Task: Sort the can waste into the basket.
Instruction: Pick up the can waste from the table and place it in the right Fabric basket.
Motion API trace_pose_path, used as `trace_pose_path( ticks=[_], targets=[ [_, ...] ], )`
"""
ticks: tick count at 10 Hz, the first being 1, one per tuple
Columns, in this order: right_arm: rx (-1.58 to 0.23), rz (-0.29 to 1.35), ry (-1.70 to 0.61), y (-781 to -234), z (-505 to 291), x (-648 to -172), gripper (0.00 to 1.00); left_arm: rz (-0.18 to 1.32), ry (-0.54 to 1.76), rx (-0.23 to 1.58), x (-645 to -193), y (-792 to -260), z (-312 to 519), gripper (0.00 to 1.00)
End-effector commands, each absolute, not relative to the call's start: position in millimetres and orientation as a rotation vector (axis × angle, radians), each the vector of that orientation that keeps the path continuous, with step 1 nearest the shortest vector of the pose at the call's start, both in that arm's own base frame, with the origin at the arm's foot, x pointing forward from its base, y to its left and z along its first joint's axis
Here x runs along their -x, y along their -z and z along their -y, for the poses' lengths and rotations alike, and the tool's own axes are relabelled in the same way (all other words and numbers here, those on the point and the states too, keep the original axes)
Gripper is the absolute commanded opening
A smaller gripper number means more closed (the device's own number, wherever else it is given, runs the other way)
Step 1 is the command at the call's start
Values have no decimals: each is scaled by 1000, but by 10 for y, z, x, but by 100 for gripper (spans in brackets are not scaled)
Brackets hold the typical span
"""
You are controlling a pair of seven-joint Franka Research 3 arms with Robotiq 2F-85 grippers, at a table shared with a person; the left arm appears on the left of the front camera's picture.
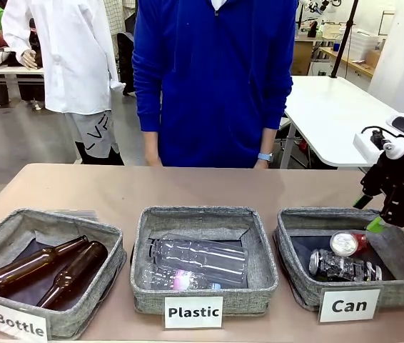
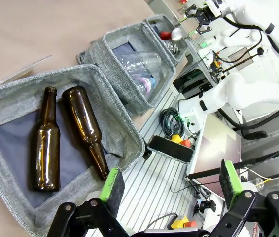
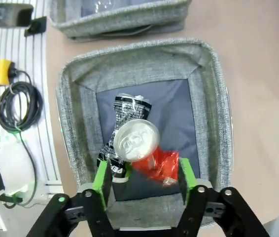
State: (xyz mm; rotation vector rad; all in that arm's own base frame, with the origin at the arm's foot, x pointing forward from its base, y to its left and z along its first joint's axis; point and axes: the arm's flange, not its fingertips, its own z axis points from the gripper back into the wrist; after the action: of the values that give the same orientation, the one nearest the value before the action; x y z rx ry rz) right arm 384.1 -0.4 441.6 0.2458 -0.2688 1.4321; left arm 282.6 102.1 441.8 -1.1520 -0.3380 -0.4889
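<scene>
While both cans rest in the basket [image 3: 208,113], sorting looks finished.
Right claw [image 3: 144,180] gapes empty directly above the red can [image 3: 159,165]; black can [image 3: 124,123] alongside.

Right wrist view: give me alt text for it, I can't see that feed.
Looking down past the open right gripper into the grey Can basket, a red can leans on a black and silver can on the dark base. The green pads flank the red can without gripping it.

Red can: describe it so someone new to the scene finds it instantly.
Find the basket carded "Can", on the robot's right end of the row of three. Two dented cans lie inside; the red can sits nearer the person, tilted against the black and silver can. It alone is shiny red.
</scene>
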Motion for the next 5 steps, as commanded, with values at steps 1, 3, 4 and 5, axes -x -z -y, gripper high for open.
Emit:
trace_pose_path(
  ticks=[1, 3, 4, 5],
  targets=[
    [-253, 244, -1450, -4454, 20, -3933, 100, 325, 484, 1165, -2827, -4453, -1043, 100],
    [-283, 252, -1422, -4460, 35, -3935, 100, 325, 484, 1165, -2827, -4453, -1043, 100],
    [-344, 262, -1383, -4488, 66, -3949, 100, 325, 484, 1165, -2827, -4453, -1043, 100],
    [-401, 303, -1290, -4529, 84, -3978, 100, 325, 484, 1165, -2827, -4453, -1043, 100]
  ],
)
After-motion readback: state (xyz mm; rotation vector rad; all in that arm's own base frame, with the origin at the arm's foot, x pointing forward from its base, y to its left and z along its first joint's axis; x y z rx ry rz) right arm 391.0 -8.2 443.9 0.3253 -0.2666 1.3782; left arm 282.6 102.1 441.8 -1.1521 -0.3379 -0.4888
